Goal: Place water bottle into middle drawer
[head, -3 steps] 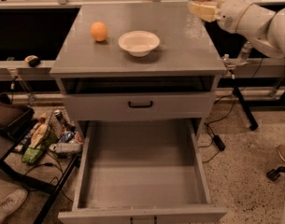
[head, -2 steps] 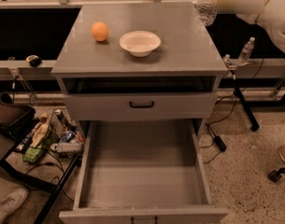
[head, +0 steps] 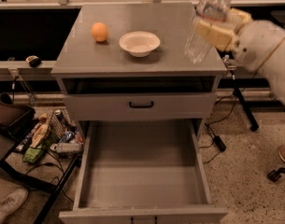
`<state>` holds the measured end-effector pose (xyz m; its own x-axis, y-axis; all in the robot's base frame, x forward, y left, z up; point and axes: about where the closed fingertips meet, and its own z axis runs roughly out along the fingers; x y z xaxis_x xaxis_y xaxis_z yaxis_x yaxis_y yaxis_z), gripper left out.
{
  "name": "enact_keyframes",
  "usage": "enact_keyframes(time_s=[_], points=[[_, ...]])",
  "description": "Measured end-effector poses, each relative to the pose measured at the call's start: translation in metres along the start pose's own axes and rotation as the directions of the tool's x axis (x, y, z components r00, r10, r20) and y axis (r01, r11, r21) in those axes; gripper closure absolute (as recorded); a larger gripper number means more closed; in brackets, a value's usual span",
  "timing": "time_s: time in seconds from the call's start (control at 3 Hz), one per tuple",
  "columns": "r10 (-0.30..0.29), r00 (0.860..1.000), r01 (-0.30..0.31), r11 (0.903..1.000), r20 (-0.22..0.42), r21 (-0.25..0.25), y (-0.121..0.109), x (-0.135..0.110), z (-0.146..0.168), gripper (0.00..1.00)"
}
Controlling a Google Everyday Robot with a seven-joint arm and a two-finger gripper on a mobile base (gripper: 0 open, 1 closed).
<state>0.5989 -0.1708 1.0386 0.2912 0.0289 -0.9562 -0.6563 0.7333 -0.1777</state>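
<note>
**WATER BOTTLE HELD OVER CABINET TOP; MIDDLE DRAWER OPEN**

The middle drawer (head: 142, 171) is standing pulled out at the 6 o'clock edge of the view, its flat grey floor showing between tall side walls. Directly beyond it, the upper drawer front (head: 100, 108) with a black handle (head: 141, 105) is facing the camera. Beyond that, on the cabinet top (head: 109, 57), a white bowl (head: 139, 43) is resting near the centre. An orange (head: 99, 31) is lying at the bowl's 9 o'clock, apart from it.

The water bottle (head: 197, 45) is being held over the right-hand part of the top, at the bowl's 3 o'clock. It is tilting, with its white cap leaning toward 1 o'clock. The gripper (head: 211, 31) is reaching in from 3 o'clock on the white arm (head: 268, 55) and is clenching the bottle at mid-body. Its tan fingers (head: 219, 35) are pressing against the bottle's side. The bottle's base is projecting below them toward 7 o'clock and the neck is rising above them. The bottle is hanging well apart from the middle drawer, which is lying toward its 7 o'clock.
</note>
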Motion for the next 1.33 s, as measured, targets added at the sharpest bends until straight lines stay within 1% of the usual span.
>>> enact_keyframes(time_s=[0.33, 0.67, 1.0, 1.33], points=[[0.096, 0.994, -0.100, 0.9924, -0.048, -0.072, 0.060, 0.065, -0.010, 1.00], [0.141, 0.978, -0.165, 0.9736, -0.151, -0.158, 0.121, 0.149, -0.001, 1.00], [0.123, 0.967, -0.166, 0.9684, -0.225, -0.186, 0.149, 0.234, 0.015, 1.00], [0.143, 0.957, -0.178, 0.9764, -0.251, -0.122, 0.152, 0.321, 0.019, 1.00]])
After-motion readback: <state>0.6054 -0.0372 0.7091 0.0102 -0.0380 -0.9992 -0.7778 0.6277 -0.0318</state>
